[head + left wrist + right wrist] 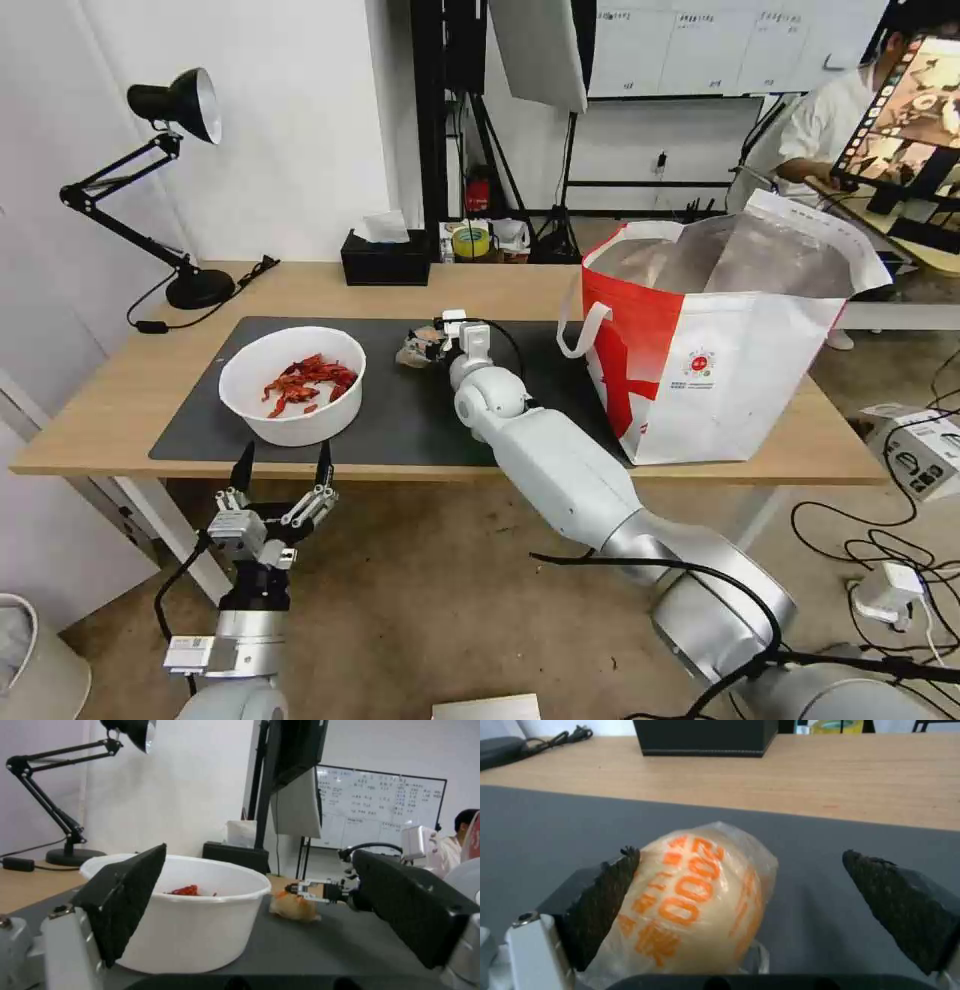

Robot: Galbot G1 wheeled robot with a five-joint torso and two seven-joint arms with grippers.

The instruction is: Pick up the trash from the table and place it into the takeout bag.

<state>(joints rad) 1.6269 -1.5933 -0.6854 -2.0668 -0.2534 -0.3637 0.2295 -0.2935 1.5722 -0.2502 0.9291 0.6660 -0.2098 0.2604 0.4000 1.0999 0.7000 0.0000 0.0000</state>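
Surface: we see a long light-wood surface [500, 290] on white legs, carrying a large dark grey mat [400, 400]; a white wall stands behind it, bare floor with cables lies below.
Far left: a black desk lamp [170, 180] stands on the wood, its cord trailing beside the mat.
Left gripper: our left gripper [282, 468] hangs just in front of the surface's near edge, below the bowl, its fingers [120, 903] spread wide apart and holding nothing.
Bowl: the white round bowl [293, 385] sits on the mat's left part, red crayfish shells [305, 382] inside; in the left wrist view it stands just beyond the left fingers.
Back edge: a black tissue box [385, 262] rests on the wood behind the mat.
Wrapped lump: the plastic-wrapped cream lump [700, 900] lies on the mat's middle, between bowl and bag.
Right gripper: our right gripper [428, 345] reaches over the mat to the lump; its fingers stand apart around it, one finger against the wrap, the other clear of it.
Takeout bag: the white-and-red takeout bag [720, 350] stands open at the surface's right end, foil lining showing.
Hard to make out: from the head view the wrist partly hides the lump; we cannot read its orange print.
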